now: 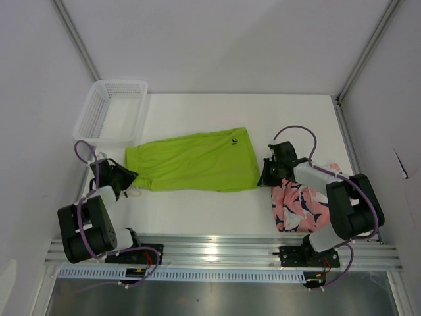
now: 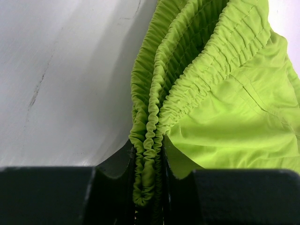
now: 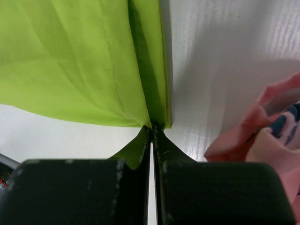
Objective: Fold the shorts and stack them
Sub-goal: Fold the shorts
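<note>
— Fingers (image 2: 112, 171) of the left gripper (image 1: 125, 176) are pinched on what, exactly?

— On the gathered waistband (image 2: 154, 117) of the lime green shorts (image 1: 194, 161), several layers of it bunched between them. The right gripper (image 1: 266, 174) is clamped as well, on the near hem corner (image 3: 157, 119) at the opposite end.

— So where do the green ones lie?

— Flat in the middle of the surface (image 1: 276, 115), waist to the left, hems to the right, logo facing up. They look to me already doubled leg over leg, so I would judge one fold done and the crosswise fold not yet made.

— And the other pair?

— The pink shorts (image 1: 299, 204) sit crumpled at the near right, just beside the right arm and partly under it. Unfolded, by the look of them. Nothing is stacked, and the white basket (image 1: 112, 112) at the far left holds nothing I can make out.

— How are the arms set?

— Both reach forward and low, wrists close to the surface, grippers turned inward toward each other, one at each end of the green pair along its near edge. That reads as ready to lift or carry one end over the other, though which, I cannot say.
</note>
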Motion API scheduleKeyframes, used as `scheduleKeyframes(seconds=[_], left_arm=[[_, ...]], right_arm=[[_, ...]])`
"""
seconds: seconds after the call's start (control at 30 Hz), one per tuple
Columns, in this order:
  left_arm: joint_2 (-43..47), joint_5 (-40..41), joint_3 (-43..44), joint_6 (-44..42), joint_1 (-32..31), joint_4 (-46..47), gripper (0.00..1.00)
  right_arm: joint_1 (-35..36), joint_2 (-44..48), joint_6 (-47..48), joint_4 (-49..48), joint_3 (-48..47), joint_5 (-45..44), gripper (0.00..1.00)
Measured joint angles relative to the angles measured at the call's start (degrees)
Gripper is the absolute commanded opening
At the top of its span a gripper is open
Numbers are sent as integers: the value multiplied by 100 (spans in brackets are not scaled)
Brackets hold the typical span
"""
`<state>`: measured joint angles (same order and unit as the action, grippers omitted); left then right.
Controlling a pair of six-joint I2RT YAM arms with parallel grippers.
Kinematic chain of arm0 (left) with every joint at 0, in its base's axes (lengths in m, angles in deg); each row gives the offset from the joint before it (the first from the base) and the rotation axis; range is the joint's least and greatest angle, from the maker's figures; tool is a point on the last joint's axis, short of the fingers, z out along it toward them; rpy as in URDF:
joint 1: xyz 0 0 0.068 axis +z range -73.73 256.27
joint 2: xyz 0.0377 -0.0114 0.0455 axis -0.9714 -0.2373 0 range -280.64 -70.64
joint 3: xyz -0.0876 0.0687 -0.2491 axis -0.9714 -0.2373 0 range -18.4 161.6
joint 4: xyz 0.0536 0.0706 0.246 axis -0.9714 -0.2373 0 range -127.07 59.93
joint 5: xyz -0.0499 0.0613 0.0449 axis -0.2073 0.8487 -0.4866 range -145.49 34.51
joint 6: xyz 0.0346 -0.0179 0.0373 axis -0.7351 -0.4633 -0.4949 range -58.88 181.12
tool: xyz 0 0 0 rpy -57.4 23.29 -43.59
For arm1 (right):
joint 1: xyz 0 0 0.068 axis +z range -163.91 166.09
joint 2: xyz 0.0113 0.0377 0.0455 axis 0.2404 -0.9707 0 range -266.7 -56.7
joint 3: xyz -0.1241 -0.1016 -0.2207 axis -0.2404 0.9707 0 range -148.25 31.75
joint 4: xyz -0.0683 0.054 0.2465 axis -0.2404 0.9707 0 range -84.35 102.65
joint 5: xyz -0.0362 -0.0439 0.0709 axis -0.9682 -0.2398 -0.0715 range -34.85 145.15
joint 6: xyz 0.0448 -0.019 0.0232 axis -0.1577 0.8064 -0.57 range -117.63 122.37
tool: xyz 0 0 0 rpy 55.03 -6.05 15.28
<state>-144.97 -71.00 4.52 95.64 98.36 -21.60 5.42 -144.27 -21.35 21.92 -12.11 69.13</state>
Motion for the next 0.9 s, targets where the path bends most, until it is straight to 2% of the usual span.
scheduleKeyframes(seconds=[0.17,0.23,0.27,0.3,0.33,0.4,0.57,0.67,0.9], left_arm=[[-37,-98,0,7,13,0,0],[-50,-149,0,11,17,-2,0],[-59,-170,0,13,17,-2,0],[-70,-184,0,15,17,-2,0],[-74,-184,0,15,17,0,0],[-76,-170,0,11,33,9,0],[-79,-164,-2,9,83,31,0],[-79,-164,-15,9,85,55,0],[-116,-181,-44,4,94,153,0]], right_arm=[[-155,-39,-63,0,2,-2,0],[-227,-66,-68,7,0,0,4],[-251,-81,-68,17,-7,0,9],[-269,-96,-63,39,-24,-2,23],[-282,-103,-68,72,-46,-28,30],[-326,-103,-26,138,-70,-118,41],[-433,-94,-57,393,-380,-234,44],[-476,-98,-72,485,-901,-258,43],[-494,-748,-157,-118,-2306,-11,40]])
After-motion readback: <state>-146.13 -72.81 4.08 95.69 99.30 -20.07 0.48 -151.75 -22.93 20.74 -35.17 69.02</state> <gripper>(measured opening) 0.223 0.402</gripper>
